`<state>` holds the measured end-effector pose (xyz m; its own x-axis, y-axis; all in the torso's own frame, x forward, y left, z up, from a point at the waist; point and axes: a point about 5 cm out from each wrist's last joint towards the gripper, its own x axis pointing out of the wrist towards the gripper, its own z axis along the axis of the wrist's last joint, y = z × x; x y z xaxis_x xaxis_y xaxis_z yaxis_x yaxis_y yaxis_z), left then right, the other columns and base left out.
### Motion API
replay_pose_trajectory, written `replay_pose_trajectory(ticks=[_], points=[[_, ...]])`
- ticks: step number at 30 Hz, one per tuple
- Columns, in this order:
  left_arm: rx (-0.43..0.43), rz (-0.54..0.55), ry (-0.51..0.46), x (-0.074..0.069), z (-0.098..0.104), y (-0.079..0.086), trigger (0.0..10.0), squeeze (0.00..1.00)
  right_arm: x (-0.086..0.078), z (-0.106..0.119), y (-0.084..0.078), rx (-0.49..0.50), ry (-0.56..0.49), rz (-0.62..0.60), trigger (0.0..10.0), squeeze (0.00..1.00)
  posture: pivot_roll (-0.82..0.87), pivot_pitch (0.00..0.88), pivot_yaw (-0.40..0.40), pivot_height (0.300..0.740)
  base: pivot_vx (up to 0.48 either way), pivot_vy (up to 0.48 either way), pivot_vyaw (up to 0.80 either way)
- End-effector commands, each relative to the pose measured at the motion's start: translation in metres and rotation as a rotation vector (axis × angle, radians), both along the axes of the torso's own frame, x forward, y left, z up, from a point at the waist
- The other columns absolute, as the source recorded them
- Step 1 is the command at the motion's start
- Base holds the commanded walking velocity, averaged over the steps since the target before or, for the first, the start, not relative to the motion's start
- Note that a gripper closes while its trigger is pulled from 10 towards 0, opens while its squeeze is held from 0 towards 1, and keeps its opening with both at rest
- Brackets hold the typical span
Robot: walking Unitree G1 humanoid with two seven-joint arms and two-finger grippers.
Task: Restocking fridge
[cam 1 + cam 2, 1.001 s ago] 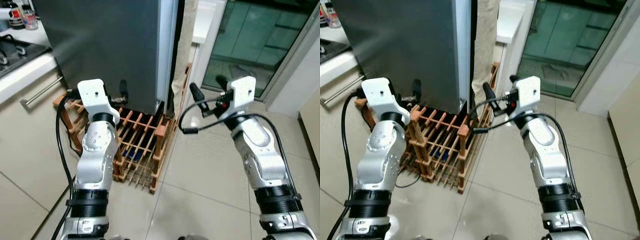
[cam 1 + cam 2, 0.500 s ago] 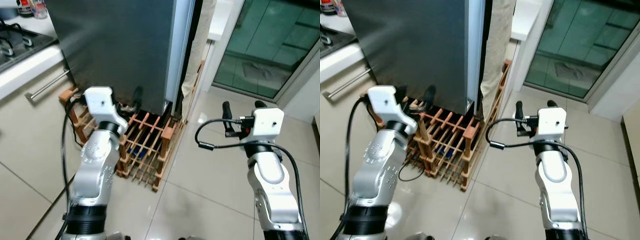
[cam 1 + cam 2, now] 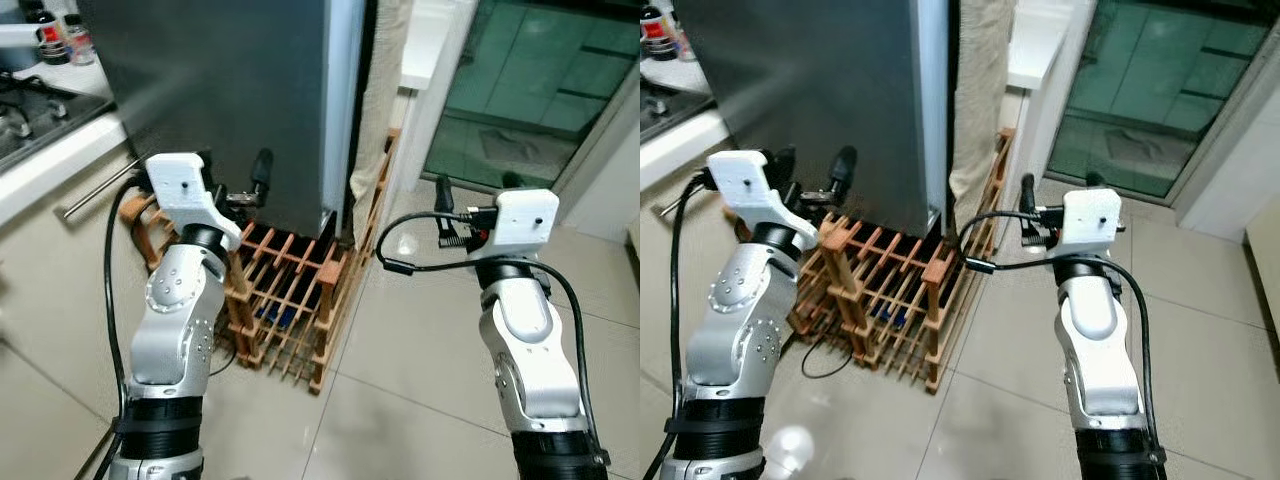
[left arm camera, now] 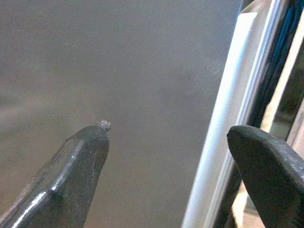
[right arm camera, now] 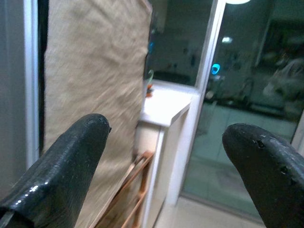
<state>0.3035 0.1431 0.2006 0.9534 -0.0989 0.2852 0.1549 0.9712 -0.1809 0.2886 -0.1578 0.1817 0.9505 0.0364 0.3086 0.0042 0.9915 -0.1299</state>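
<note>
Head cam: dark grey fridge (image 3: 230, 90) dead ahead, matte smooth door face, pale silver-white strip down its right edge (image 3: 345, 100). Both arms raised in front of it.

Left gripper (image 3: 235, 178) sits just short of the lower door face, above a wooden lattice bottle rack (image 3: 290, 305) standing on the floor against the fridge base. Rack is slatted reddish-brown wood with square cells; something blue shows inside one cell, can't identify it. Left wrist cam adds what the head cam doesn't: two black tapered fingers (image 4: 71, 175) spread wide, nothing between them, grey door filling the gap, and the white edge strip (image 4: 228, 118) lying near the other finger. Contact with the door: cannot tell.

Right gripper (image 3: 470, 195) is out to the right of the fridge, well apart from it, over glossy beige floor tiles (image 3: 420, 340). Right wrist cam: fingers (image 5: 57, 171) also wide apart and empty, aimed at a coarse-woven beige cloth (image 5: 90, 95) hanging beside the fridge edge, a white ledge (image 5: 168, 107) beyond it, then a dark glass door (image 5: 251, 71).

Head cam, far left: a white countertop (image 3: 50, 150) with a gas hob (image 3: 30, 115) and bottles (image 3: 55, 40), plus a metal bar handle (image 3: 95, 190) below.
</note>
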Motion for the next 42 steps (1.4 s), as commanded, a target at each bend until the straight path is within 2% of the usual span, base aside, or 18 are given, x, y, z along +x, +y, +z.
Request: replay_pose_trajectory(ticks=[1,7,9,10,13,14,15,16,18,19,20,25,31,33,37,39,40,42], points=[[-0.022,0.012,-0.012,0.001,0.005,0.0,10.0,0.0,-0.002,0.016,0.004,-0.039,-0.084,0.019,10.0,0.07,-0.09,0.0,-0.003,0.74,0.461,0.0,0.0],[-0.049,0.034,-0.077,0.0,0.021,-0.002,10.0,0.0,-0.009,0.052,0.011,-0.136,-0.295,0.036,10.0,0.08,-0.1,0.0,-0.021,0.74,0.463,0.0,0.0],[-0.054,0.046,-0.106,-0.001,0.028,-0.002,10.0,0.0,-0.013,0.068,0.015,-0.179,-0.386,0.044,10.0,0.08,-0.1,0.0,-0.025,0.74,0.465,0.0,0.0],[-0.048,0.061,-0.145,-0.003,0.036,-0.002,10.0,0.0,-0.016,0.086,0.021,-0.202,-0.47,0.066,10.0,0.07,-0.1,0.0,-0.026,0.74,0.461,0.0,0.0],[-0.054,0.068,-0.161,-0.003,0.04,-0.002,10.0,0.0,-0.018,0.096,0.026,-0.213,-0.51,0.092,10.0,0.08,-0.11,0.0,-0.027,0.74,0.465,0.0,0.0],[-0.053,0.071,-0.175,-0.003,0.043,-0.003,10.0,0.0,-0.02,0.108,0.035,-0.221,-0.562,0.135,10.0,0.08,-0.11,0.0,-0.027,0.74,0.465,0.0,0.0],[-0.053,0.071,-0.175,-0.003,0.043,-0.003,10.0,0.0,-0.02,0.108,0.035,-0.221,-0.562,0.135,10.0,0.08,-0.11,0.0,-0.027,0.74,0.465,0.0,0.0],[-0.062,0.091,-0.178,-0.003,0.044,-0.002,10.0,0.0,-0.021,0.117,0.041,-0.217,-0.598,0.17,10.0,0.08,-0.11,0.0,-0.028,0.74,0.461,0.0,0.0],[-0.071,0.112,-0.17,-0.001,0.043,-0.001,10.0,0.0,-0.021,0.12,0.048,-0.213,-0.61,0.217,10.0,0.08,-0.11,0.0,-0.029,0.74,0.221,0.0,0.0],[-0.071,0.112,-0.17,-0.001,0.043,-0.001,10.0,0.0,-0.021,0.12,0.048,-0.213,-0.61,0.217,10.0,0.08,-0.11,0.0,-0.029,0.74,0.0,0.0,0.0],[-0.071,0.125,-0.164,-0.001,0.043,0.001,10.0,0.0,-0.019,0.119,0.057,-0.206,-0.595,0.28,10.0,0.08,-0.11,0.0,-0.029,0.74,0.0,0.0,0.0],[-0.07,0.151,-0.155,0.0,0.042,0.004,10.0,0.0,-0.017,0.116,0.063,-0.186,-0.562,0.333,10.0,0.07,-0.1,0.0,-0.033,0.74,0.0,0.0,0.0],[-0.069,0.168,-0.142,0.002,0.04,0.004,10.0,0.0,-0.013,0.11,0.08,-0.11,-0.473,0.469,10.0,0.07,-0.09,0.0,-0.033,0.74,0.0,0.0,0.0],[-0.06,0.17,-0.138,0.002,0.04,0.004,10.0,0.0,-0.003,0.104,0.084,-0.024,-0.381,0.517,10.0,0.07,-0.09,0.0,-0.029,0.74,0.0,0.0,0.0],[-0.052,0.171,-0.139,0.002,0.042,0.005,10.0,0.0,0.002,0.1,0.086,-0.004,-0.341,0.534,10.0,0.07,-0.08,0.0,-0.025,0.74,0.0,0.0,0.0],[-0.039,0.178,-0.133,0.001,0.042,0.007,10.0,0.0,0.012,0.088,0.086,0.048,-0.259,0.554,10.0,0.07,-0.07,0.0,-0.022,0.74,0.0,0.0,0.0],[-0.025,0.185,-0.128,0.0,0.044,0.008,10.0,0.0,0.022,0.078,0.085,0.104,-0.187,0.56,10.0,0.07,-0.05,0.0,-0.018,0.74,0.0,0.0,0.0],[-0.015,0.19,-0.126,0.0,0.044,0.009,10.0,0.0,0.026,0.074,0.083,0.123,-0.165,0.552,10.0,0.07,-0.04,0.0,-0.018,0.74,0.0,0.0,0.0]])
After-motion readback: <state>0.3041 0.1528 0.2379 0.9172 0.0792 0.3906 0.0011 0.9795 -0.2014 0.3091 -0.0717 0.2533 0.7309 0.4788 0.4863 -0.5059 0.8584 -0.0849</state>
